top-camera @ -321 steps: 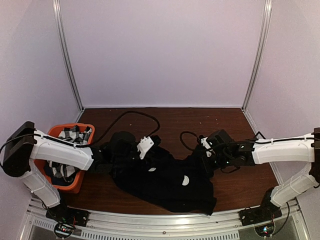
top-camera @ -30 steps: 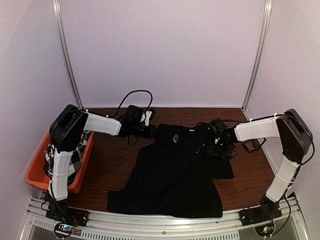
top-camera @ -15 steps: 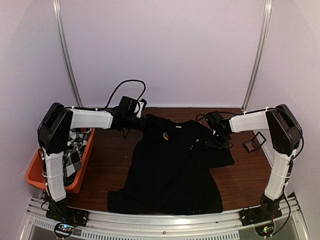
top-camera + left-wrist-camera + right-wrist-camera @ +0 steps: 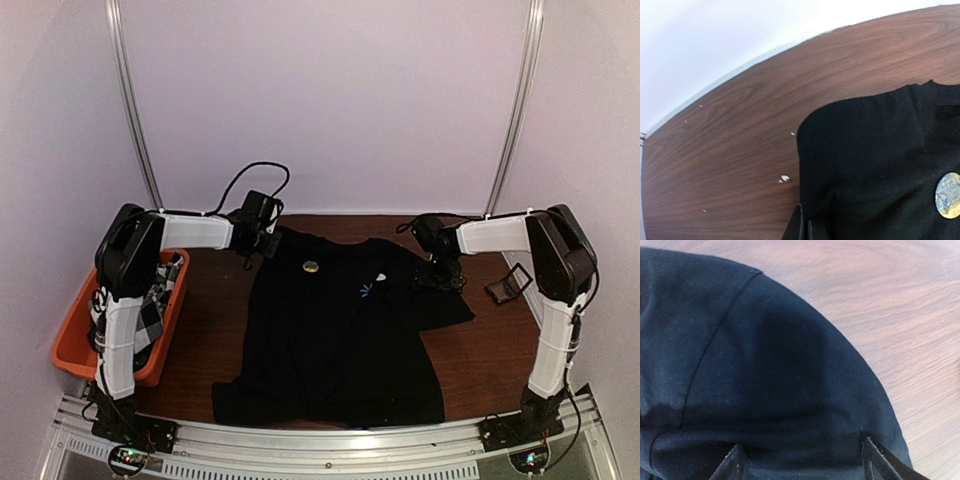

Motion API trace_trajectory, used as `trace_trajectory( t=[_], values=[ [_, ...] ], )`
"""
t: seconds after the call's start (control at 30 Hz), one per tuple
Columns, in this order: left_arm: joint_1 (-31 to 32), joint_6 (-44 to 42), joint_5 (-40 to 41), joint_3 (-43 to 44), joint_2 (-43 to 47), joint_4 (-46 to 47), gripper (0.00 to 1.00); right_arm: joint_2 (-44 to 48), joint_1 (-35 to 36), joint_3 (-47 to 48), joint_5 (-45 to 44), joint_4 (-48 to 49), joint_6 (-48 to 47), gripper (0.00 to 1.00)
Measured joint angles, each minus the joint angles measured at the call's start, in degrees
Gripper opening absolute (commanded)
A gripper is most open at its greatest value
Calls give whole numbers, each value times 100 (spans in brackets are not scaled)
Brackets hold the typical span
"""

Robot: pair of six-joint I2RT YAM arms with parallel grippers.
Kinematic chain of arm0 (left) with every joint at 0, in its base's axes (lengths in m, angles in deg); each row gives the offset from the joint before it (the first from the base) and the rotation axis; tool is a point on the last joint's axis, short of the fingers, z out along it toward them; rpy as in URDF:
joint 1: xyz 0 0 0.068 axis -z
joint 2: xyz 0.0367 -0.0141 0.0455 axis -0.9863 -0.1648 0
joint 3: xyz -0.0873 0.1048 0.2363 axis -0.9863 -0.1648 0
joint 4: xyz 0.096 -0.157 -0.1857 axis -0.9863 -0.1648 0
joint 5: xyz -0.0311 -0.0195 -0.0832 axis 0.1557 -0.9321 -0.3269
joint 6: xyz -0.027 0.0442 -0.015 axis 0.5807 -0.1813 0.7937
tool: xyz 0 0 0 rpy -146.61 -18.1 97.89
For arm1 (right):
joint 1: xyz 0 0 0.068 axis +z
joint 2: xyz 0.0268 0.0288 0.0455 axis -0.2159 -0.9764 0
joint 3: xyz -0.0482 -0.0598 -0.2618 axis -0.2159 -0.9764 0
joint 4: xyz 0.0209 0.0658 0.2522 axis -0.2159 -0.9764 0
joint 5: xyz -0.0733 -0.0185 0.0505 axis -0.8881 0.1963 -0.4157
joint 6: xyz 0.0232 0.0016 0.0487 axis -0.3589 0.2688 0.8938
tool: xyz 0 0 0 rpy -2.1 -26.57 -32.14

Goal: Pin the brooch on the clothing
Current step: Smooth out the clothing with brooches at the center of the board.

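Left gripper pinched shut on T-shirt shoulder edge, near back of table. Right gripper spread wide, fingertips straddling opposite sleeve, nothing clamped. T-shirt lies flat, collar toward back wall. Brooch, round, gold-toned, sits on chest below collar; whether pinned, cannot tell. Light-blue starburst print near it. Orange basket holding checked cloth at left edge.

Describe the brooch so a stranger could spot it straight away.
A black T-shirt lies spread across the brown table. Just below its collar sits the brooch: a small shiny oval with a yellow rim, unlike the light-blue starburst print beside it.
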Motion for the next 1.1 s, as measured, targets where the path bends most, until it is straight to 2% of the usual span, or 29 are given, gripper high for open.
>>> trace_trajectory(
  t=[0.23,0.73,0.87,1.03,1.1],
  values=[
    [-116,-313,369,479,-350,-48,0,-433,-90,726,-435,-614,-122,80],
    [-380,-553,885,586,-579,-192,0,-1497,-105,2396,-1683,-1967,-514,81],
    [-382,-610,903,603,-686,-260,14,-1659,-105,2660,-1818,-2197,-610,81],
    [-398,-503,791,629,-699,-415,69,-1753,-109,2839,-1880,-2352,-713,81],
    [-409,-380,697,627,-662,-470,81,-1740,-109,2839,-1843,-2361,-756,82]
  ],
)
